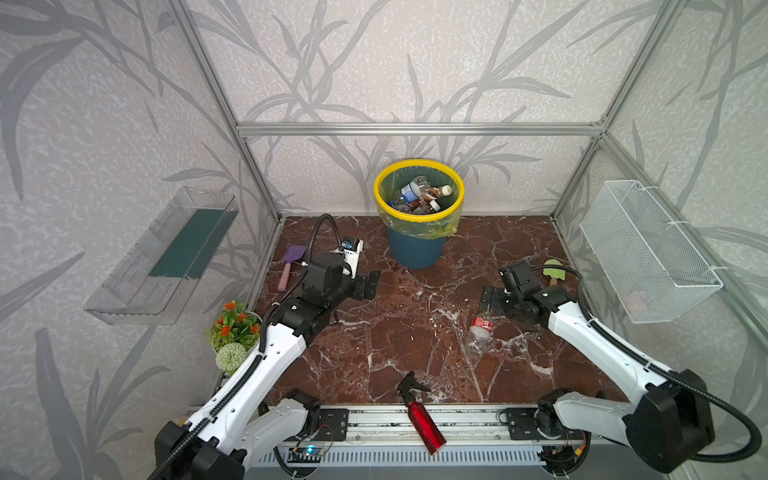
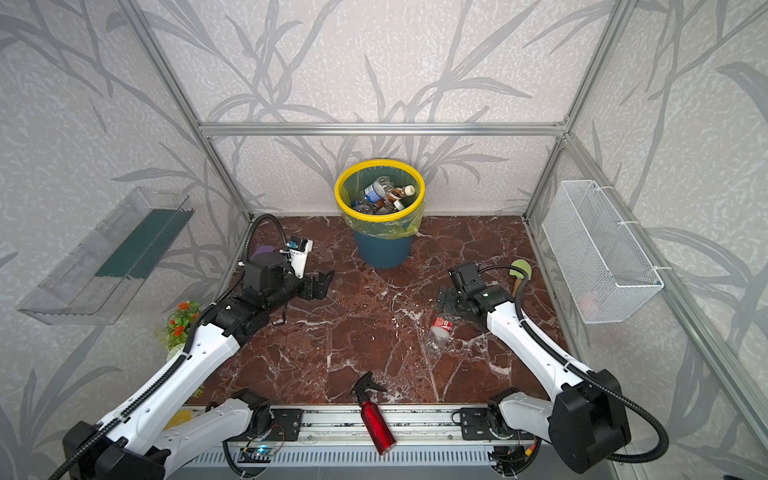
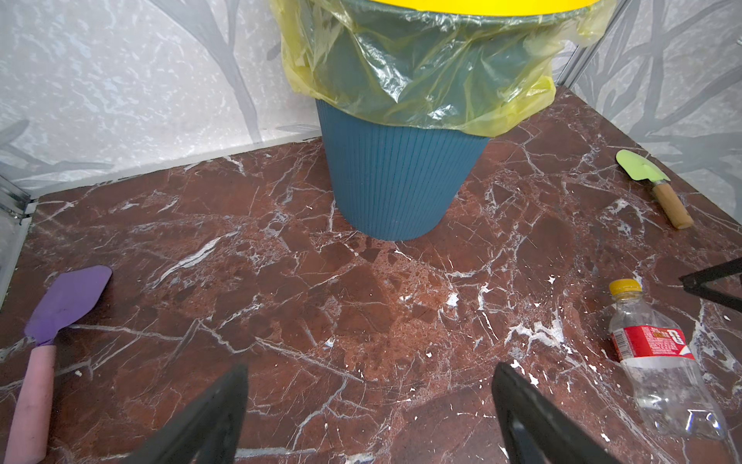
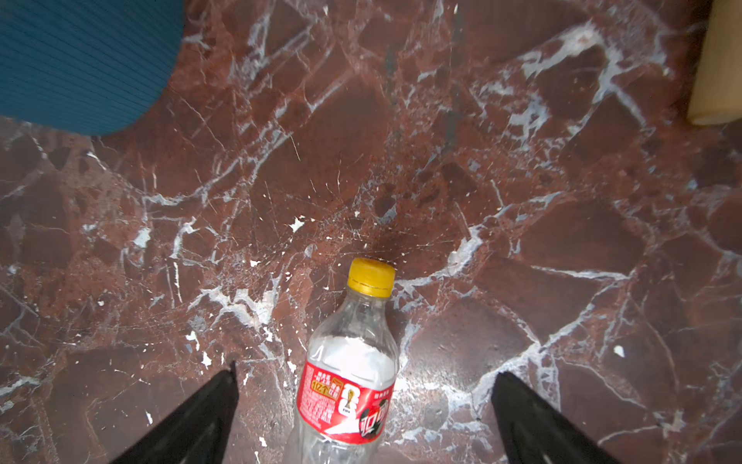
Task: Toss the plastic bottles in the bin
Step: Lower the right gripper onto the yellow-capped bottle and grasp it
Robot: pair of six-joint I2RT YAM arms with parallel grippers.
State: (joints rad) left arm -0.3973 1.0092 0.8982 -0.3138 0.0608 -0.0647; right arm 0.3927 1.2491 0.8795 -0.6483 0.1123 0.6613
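while the bin [image 1: 415,249] at the back of the marble table [image 1: 374,332] holds a heap of plastic bottles [image 1: 420,193] in its yellow-green liner [image 1: 419,228] — clear and brown ones, some white-capped — one yellow-capped bottle [image 1: 479,331] with a red label lies on its side on the table, well apart from the bin. the right gripper [image 1: 493,300] hangs by its cap end, jaws spread wide, gripping nothing. the left gripper [image 1: 368,285] is spread and empty too. the clear tray [image 1: 137,270] on the left wall holds a dark green strip [image 1: 187,245] — what is in the wire basket [image 1: 648,249] is too faint to tell.

Spread fingers [image 3: 208,422] face the blue bin [image 3: 401,180]; a red-labelled bottle [image 3: 658,361] lies nearby
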